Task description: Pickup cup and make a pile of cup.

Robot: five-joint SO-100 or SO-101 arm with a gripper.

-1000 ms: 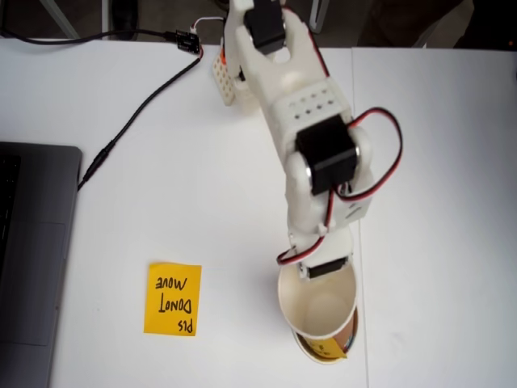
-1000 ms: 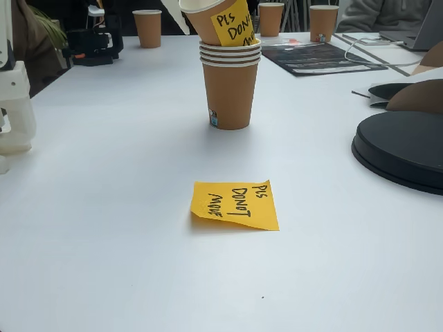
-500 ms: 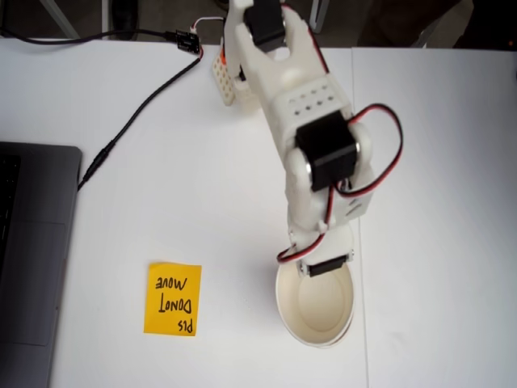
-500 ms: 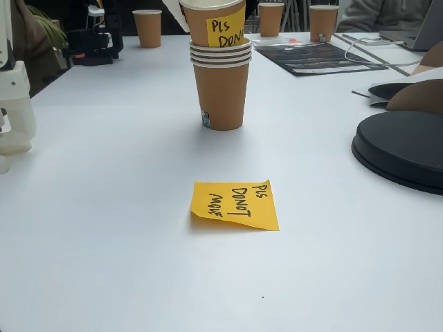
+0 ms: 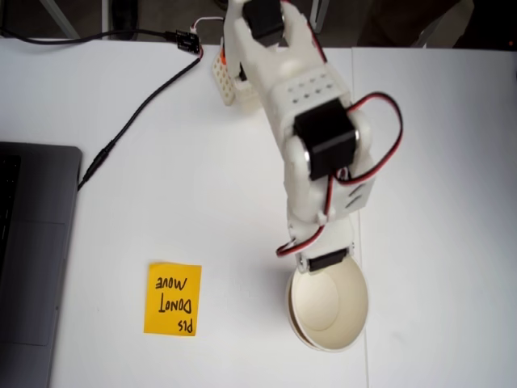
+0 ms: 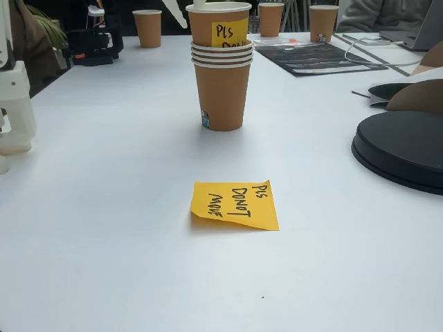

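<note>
The cup (image 6: 219,26), tan with a yellow handwritten note on its wall, sits upright in the top of the pile of cup (image 6: 221,93), a stack of several nested tan paper cups. From above in a fixed view the cup (image 5: 327,305) shows its white inside, with lower rims peeking out at its near-left edge. My gripper (image 5: 322,272) hangs at the cup's far rim under the white arm, open with a finger on either side of the rim. One white finger (image 6: 177,15) borders the cup's left wall in the side view.
A flat yellow sticky note (image 5: 173,298) lies left of the stack. A grey laptop (image 5: 32,259) fills the left edge, and a black cable (image 5: 133,113) runs across the far left. In the side view a black round object (image 6: 401,149) sits at right, with other cups (image 6: 147,28) far behind.
The cup has straightened from a tilt and sunk deeper into the stack. The whole stack has shifted slightly up in the overhead picture.
</note>
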